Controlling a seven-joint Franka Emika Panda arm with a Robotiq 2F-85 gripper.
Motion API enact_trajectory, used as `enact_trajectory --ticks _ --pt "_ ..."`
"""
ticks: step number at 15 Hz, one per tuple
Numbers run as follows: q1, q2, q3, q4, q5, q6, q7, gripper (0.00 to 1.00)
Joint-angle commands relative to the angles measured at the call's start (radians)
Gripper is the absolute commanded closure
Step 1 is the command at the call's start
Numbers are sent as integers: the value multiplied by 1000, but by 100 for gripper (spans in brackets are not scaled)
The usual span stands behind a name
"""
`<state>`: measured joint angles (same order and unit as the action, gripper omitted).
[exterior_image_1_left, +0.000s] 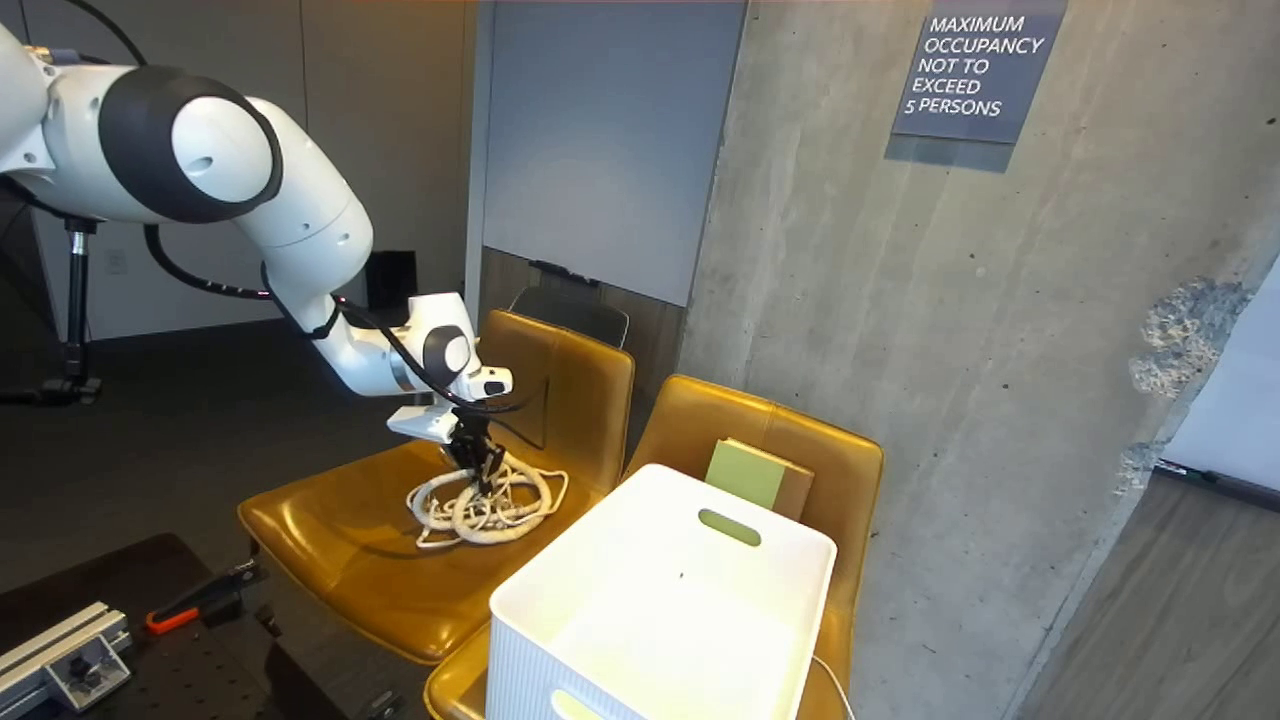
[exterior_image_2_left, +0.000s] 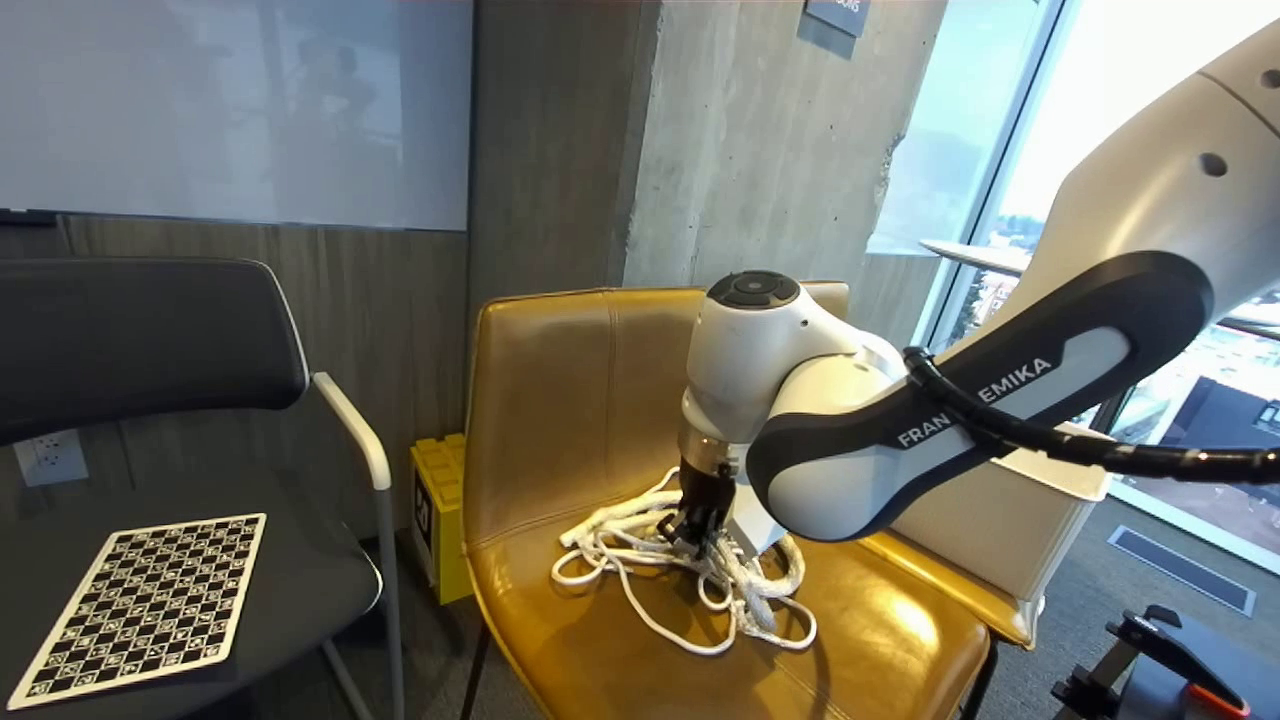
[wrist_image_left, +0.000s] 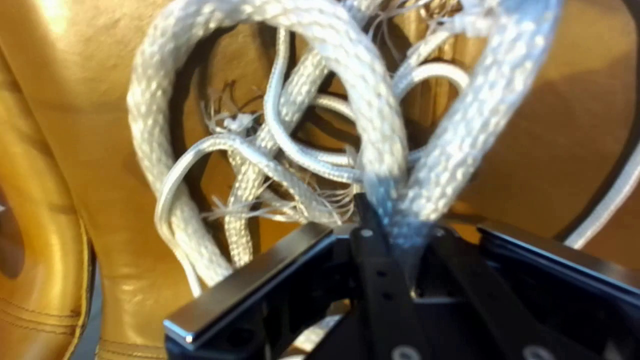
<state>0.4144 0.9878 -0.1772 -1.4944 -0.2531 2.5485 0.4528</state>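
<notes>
The hand (wrist_image_left: 400, 225) points down with its fingers nearly together, apparently pinched on white rope (wrist_image_left: 372, 90): two thick lengths meet in a V and run into the small gap between them. Coming in steeply from above seems sensible, since the tips can pass between loops and take a bunch rather than a single strand. How firm the grip is, I cannot tell.

The rest of the rope lies under and around the hand in loose coils, with a thinner cord (wrist_image_left: 273, 100) and frayed ends tangled through it. It rests on the worktop (exterior_image_1_left: 330, 530) below the hand, a padded chair seat, whose breadth probably gives the loops room to spread.

Next outward from the hand, a white bin (exterior_image_1_left: 525, 665) shows in both exterior views, set open side up on a neighbouring chair (exterior_image_1_left: 820, 450). What looks like a green book (exterior_image_1_left: 740, 475) leans against that backrest behind it. Farther from the hand, in an exterior view, are a yellow box (exterior_image_2_left: 450, 530) and a checkered board (exterior_image_2_left: 150, 600), flat on a dark chair (exterior_image_2_left: 130, 340).
</notes>
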Motion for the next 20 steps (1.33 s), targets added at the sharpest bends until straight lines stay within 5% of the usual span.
enact_trajectory --ticks 1,10,20 --pt "11 -91 -41 0 -9 -73 20 97" --pt "-87 -404 -28 82 -14 -434 7 97" --pt "-356 -465 -8 514 36 -848 -87 97"
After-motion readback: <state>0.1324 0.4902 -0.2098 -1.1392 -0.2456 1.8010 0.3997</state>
